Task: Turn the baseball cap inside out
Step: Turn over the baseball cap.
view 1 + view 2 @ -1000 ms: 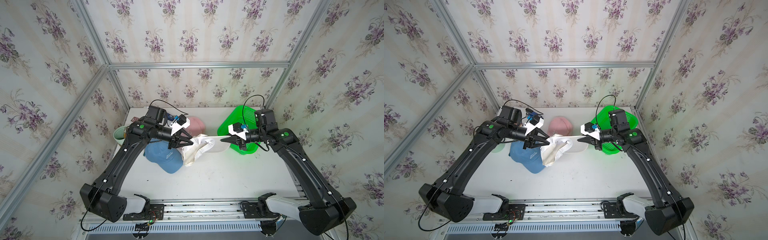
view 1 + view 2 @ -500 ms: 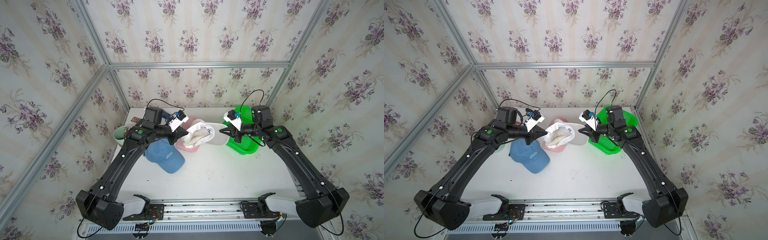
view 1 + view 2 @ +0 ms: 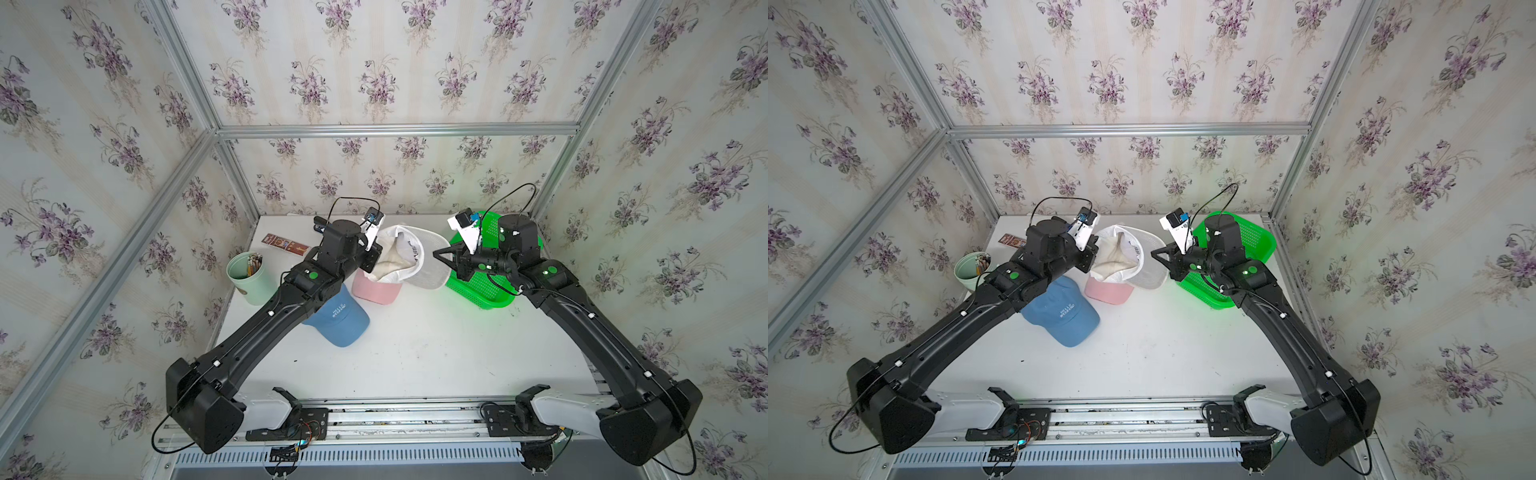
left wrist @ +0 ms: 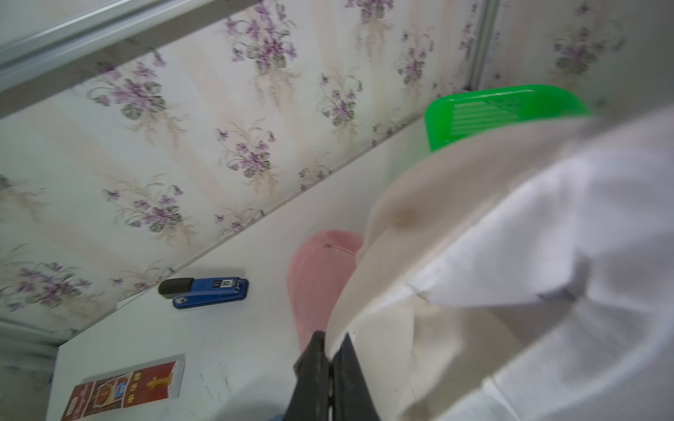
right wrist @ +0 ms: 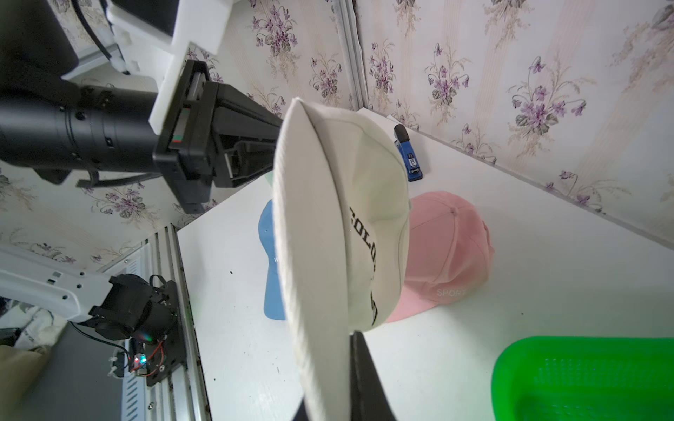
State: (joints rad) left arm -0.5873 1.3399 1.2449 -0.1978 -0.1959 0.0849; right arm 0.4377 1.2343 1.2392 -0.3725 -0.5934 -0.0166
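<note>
Fingers (image 4: 318,364) of our left gripper (image 4: 331,342) are pressed together, pinching a cream fabric edge of the white baseball cap (image 3: 409,255), and those of our right gripper (image 3: 436,254) are clamped on its brim (image 5: 313,255). We hold the cap in the air between the 2 grippers, toward 12 o'clock on the table (image 3: 415,353), above the pink cap (image 3: 376,289). The green basket (image 3: 478,293) is at its 3 o'clock and the blue cap (image 3: 340,320) at its 7 o'clock.

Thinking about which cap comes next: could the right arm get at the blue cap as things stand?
Probably not: the right end effector is shut on the brim of the white cap, the pink cap lies between, and the left arm overhangs part of the blue cap.
</note>
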